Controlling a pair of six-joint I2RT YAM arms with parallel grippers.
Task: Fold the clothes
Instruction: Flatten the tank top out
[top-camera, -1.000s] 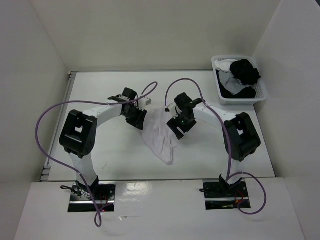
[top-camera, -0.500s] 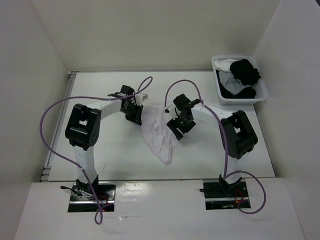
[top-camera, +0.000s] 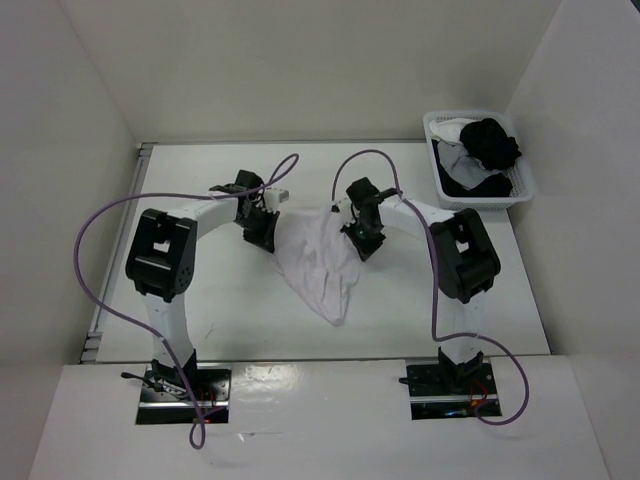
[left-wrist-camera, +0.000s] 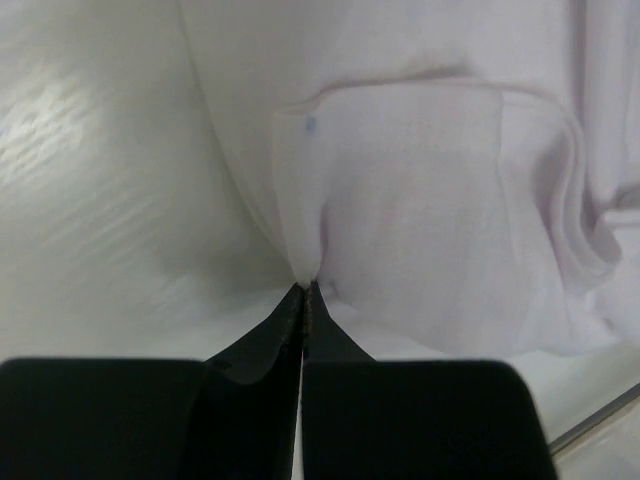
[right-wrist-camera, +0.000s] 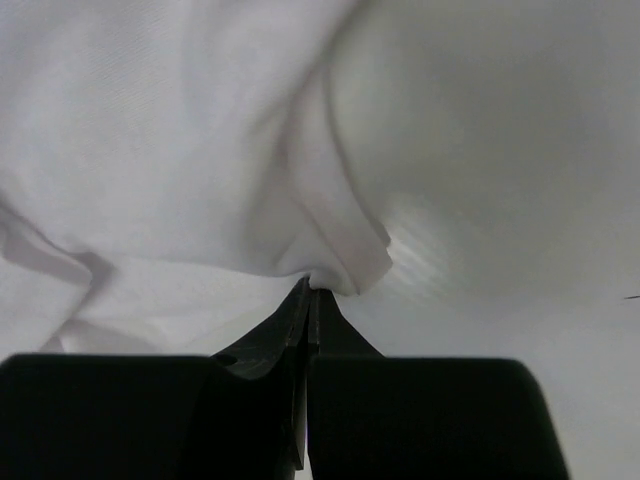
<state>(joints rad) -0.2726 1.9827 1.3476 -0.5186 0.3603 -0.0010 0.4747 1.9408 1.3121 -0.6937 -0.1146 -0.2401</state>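
Note:
The clothes (top-camera: 318, 260) are one white garment lying mid-table, wide at its far edge and narrowing to a point toward the arms. My left gripper (top-camera: 268, 232) is shut on the garment's far left corner; in the left wrist view its black fingertips (left-wrist-camera: 305, 290) pinch a fold of the white fabric (left-wrist-camera: 420, 200). My right gripper (top-camera: 360, 238) is shut on the far right corner, where the right wrist view shows a hemmed edge of the cloth (right-wrist-camera: 340, 250) caught between the closed tips (right-wrist-camera: 310, 290).
A white lattice basket (top-camera: 520, 185) with black and white garments stands at the far right corner of the table. White walls close in the table on the left, back and right. Purple cables loop above both arms.
Both grippers have closed on the garment's far corners and moved slightly away from the bases. The cloth's far edge is now stretched wider between them.

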